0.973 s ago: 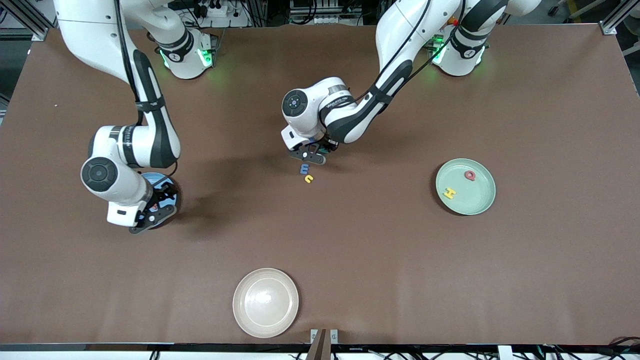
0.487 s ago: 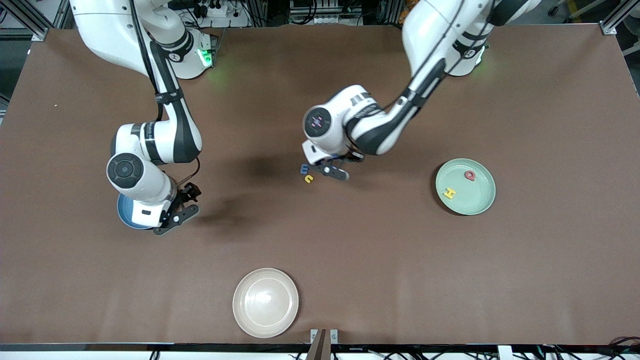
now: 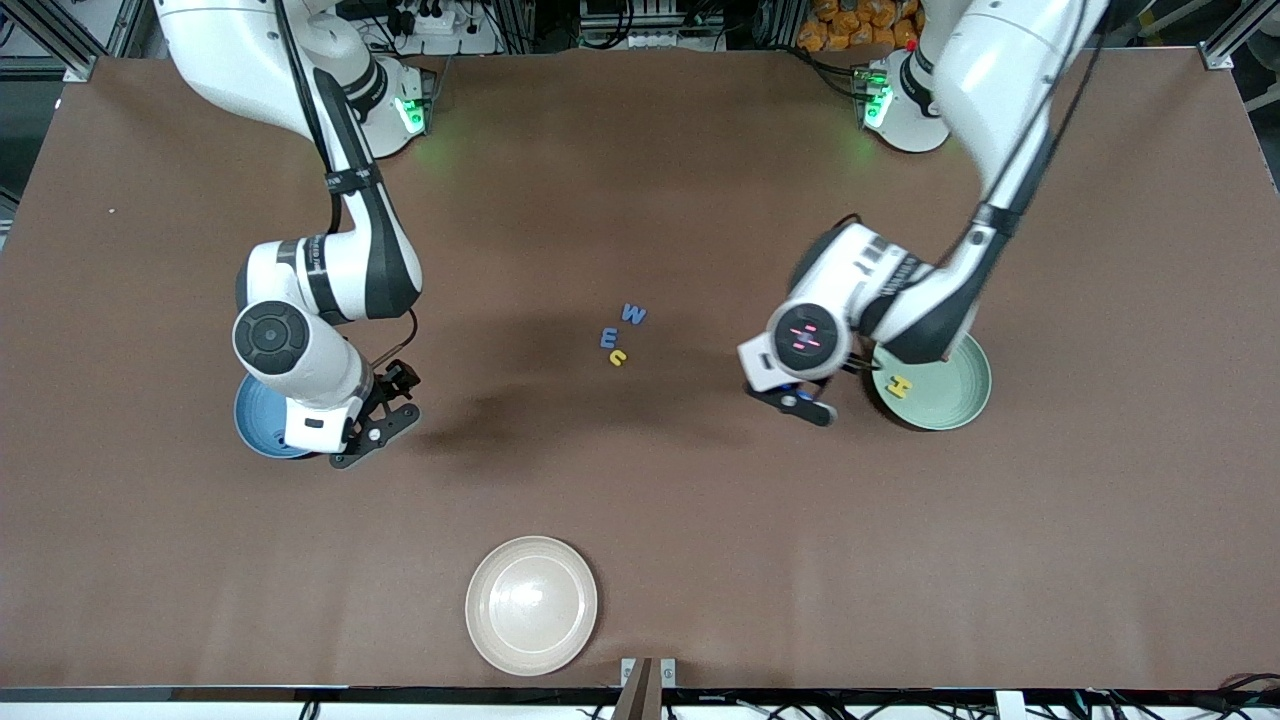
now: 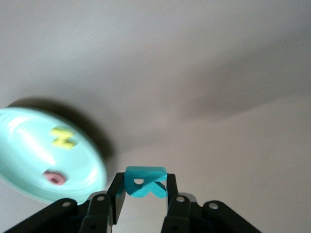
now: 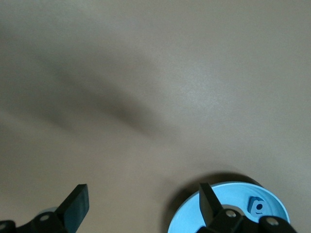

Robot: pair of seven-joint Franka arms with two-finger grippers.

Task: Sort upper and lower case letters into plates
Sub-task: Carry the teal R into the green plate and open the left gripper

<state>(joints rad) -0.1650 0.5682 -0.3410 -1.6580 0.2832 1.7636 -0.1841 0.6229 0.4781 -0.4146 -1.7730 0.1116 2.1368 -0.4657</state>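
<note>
Left gripper (image 4: 146, 199) jaws clamped on teal letter (image 4: 145, 182), over bare table just beside green plate (image 3: 950, 405). Risk: thin pinch, letter could slip or land short of rim. Wrist tilted, elbow high.

Right gripper (image 3: 385, 425) jaws wide, empty, beside blue plate (image 3: 258, 420). Loose letters (image 3: 620, 340) mid-table.

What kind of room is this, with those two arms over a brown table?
Probably a robotics lab: metal framing and cables line the table's edge, and the arms sort foam letters into plates.
</note>
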